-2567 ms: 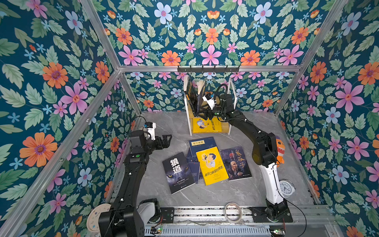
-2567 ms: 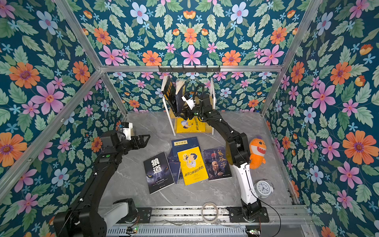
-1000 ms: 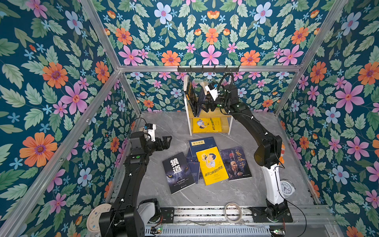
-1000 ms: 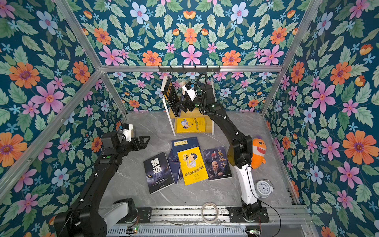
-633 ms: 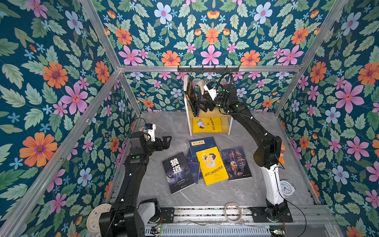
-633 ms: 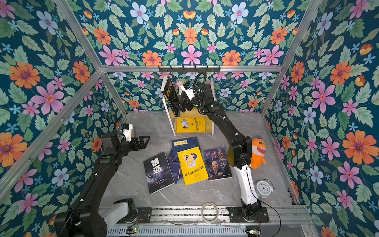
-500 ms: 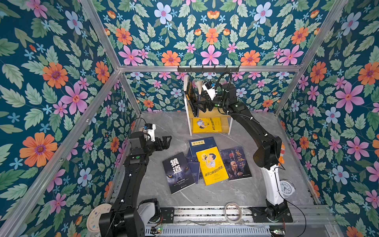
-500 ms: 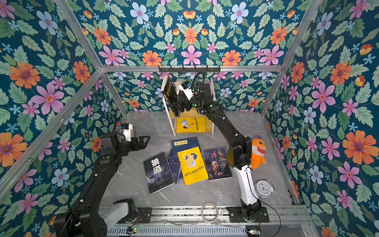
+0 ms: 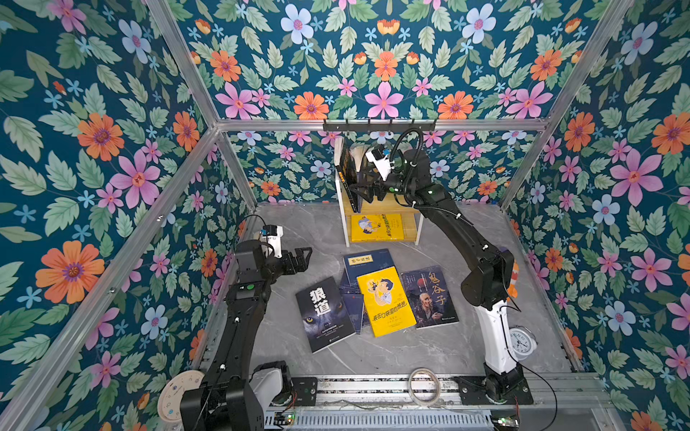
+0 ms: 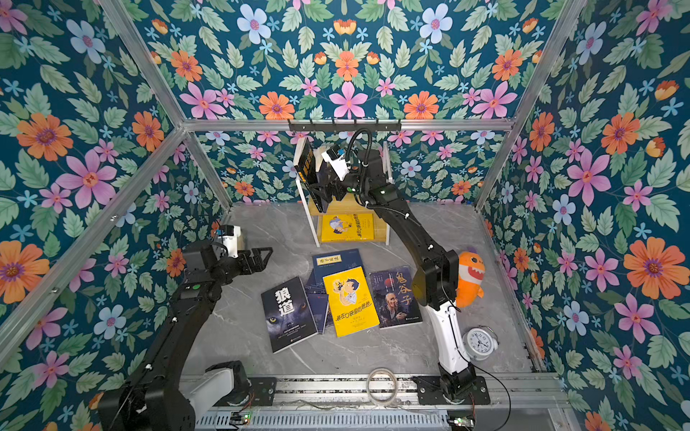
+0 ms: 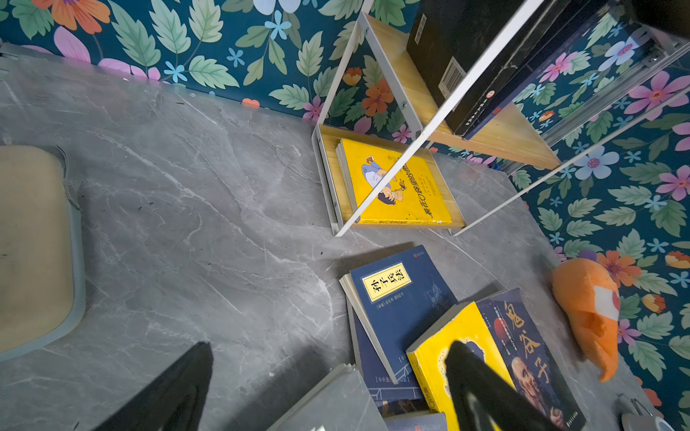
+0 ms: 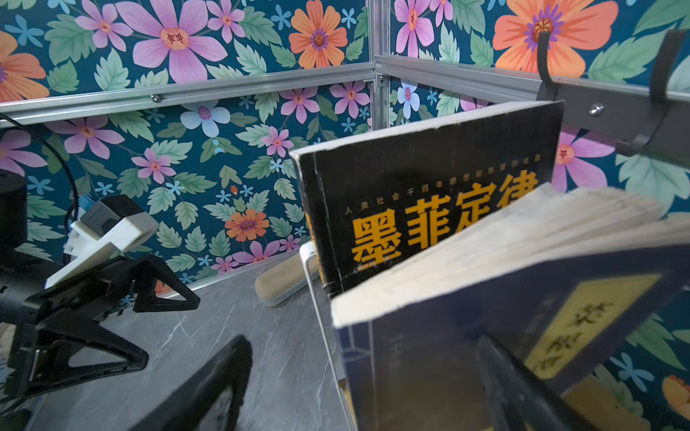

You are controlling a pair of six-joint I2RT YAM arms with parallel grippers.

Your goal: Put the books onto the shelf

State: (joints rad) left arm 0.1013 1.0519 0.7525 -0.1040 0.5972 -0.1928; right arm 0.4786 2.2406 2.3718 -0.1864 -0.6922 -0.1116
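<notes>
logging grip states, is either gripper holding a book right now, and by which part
Nothing is held. The right gripper stands open at the navy book on the shelf; the left gripper is open and empty.

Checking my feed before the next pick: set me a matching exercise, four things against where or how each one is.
Things: 1 wolf book; 2 black book; 3 clock; 4 left gripper.
States: A upright on the shelf's upper board; B open and empty; C beside the right arm; D flat on the table, cover up.
Pairs: 1-D; 2-A; 3-C; 4-B.
</notes>
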